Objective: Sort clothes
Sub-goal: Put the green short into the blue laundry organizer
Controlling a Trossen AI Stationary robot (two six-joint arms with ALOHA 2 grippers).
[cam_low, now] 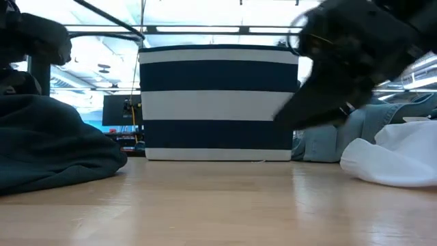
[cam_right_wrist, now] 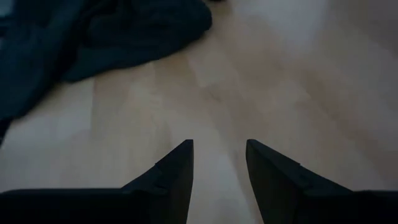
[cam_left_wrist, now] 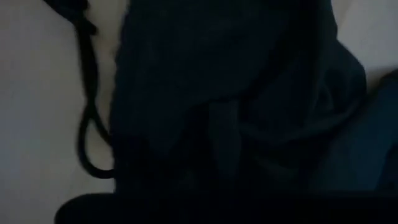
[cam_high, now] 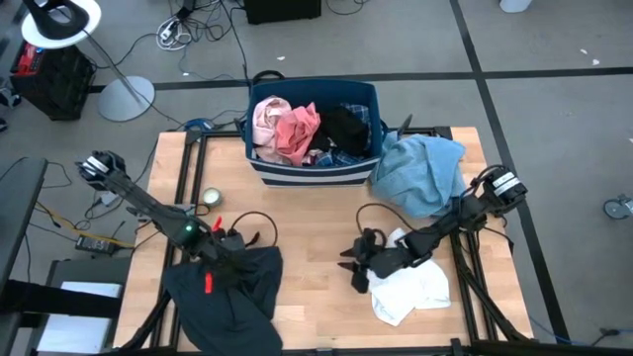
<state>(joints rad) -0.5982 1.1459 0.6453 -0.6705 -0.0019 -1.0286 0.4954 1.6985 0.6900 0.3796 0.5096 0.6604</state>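
Wooden table (cam_high: pixel 307 213) carries a navy/white striped bin (cam_high: pixel 315 168) at its far edge, a light blue garment (cam_high: pixel 420 173) just beside the bin and behind the right claw (cam_high: pixel 356 265). White garment (cam_high: pixel 410 287) lies right by that claw; dark grey garment (cam_high: pixel 226 292) under the left claw (cam_high: pixel 213 259), w/ a small round tin (cam_high: pixel 211 198) near it.

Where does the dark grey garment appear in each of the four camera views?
High view: dark grey garment at lower left of the table, under the left gripper.
Low view: dark mound at the left edge.
Left wrist view: fills most of the picture.
Right wrist view: across the bare wood, far from the open right gripper, at.
Shared landmark: the striped navy bin.
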